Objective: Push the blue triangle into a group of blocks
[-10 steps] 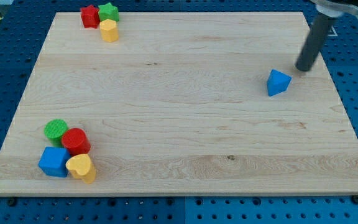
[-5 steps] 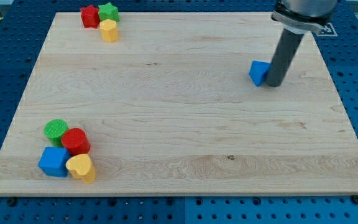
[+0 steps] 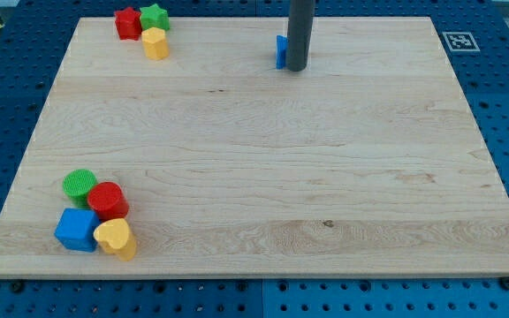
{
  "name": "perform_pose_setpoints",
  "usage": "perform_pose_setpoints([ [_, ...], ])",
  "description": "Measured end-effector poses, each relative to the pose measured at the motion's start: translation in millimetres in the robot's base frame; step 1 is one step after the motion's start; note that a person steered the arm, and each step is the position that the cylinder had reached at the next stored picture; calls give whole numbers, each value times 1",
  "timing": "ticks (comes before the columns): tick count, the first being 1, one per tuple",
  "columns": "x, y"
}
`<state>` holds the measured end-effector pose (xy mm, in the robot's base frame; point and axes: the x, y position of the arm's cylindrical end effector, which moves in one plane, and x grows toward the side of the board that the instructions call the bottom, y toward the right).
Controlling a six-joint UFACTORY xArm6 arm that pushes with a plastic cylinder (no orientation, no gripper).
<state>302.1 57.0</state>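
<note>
The blue triangle (image 3: 281, 51) lies near the view's top, right of centre, mostly hidden behind my rod; only a thin blue edge shows. My tip (image 3: 296, 68) rests against its right side. One group sits at the top left: a red block (image 3: 128, 23), a green block (image 3: 155, 16) and a yellow block (image 3: 155, 43). Another group sits at the bottom left: a green cylinder (image 3: 79, 184), a red cylinder (image 3: 108, 200), a blue cube (image 3: 77, 230) and a yellow block (image 3: 116, 238).
The wooden board (image 3: 254, 177) lies on a blue perforated table. A black-and-white marker tag (image 3: 459, 41) sits just off the board's top right corner.
My tip has swept toward the view's left and top, pushing the blue triangle from the right side to near the top edge. The two groups have not moved.
</note>
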Motion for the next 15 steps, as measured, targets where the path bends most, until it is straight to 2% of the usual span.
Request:
perform_pose_setpoints([
  [3,-61,0],
  [5,-61,-2],
  [9,-61,-87],
  [13,-33,-57],
  [15,-40,-118],
])
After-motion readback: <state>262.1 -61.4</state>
